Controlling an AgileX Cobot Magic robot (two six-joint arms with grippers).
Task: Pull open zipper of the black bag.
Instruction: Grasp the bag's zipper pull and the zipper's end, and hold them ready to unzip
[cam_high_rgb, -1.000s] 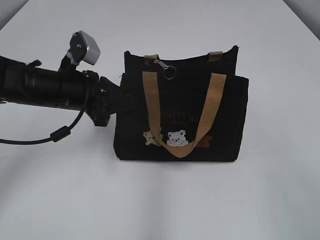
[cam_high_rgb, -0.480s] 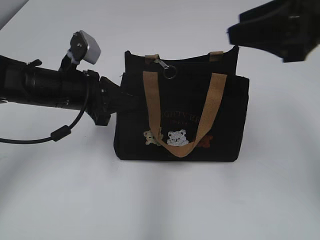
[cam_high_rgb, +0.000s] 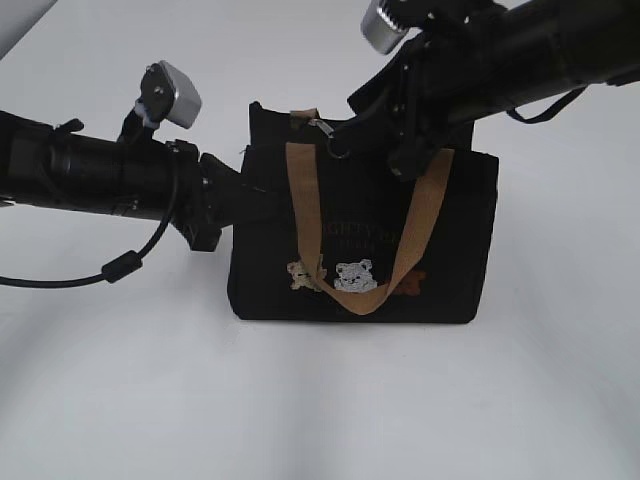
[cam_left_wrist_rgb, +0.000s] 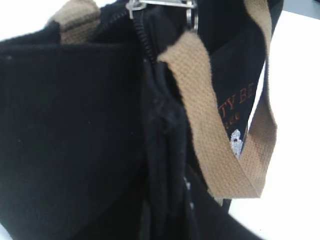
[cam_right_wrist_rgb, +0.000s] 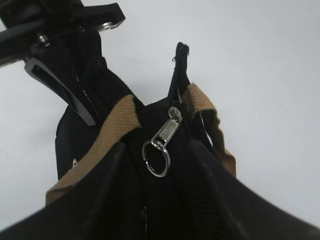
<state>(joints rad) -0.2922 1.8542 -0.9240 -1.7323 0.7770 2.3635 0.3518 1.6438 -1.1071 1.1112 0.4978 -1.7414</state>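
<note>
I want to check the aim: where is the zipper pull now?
In the exterior view the zipper pull hangs at the bag's top edge, left of centre, beside the near handle and just left of the right tool.

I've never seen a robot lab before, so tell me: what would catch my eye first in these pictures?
A small black bag with tan handles and embroidered bears stands mid-table, flanked by two black arms. The left gripper is clamped on the bag's left edge. The right gripper hovers with open jaws either side of the silver zipper pull and its key ring at the bag's top, not yet gripping it.
</note>
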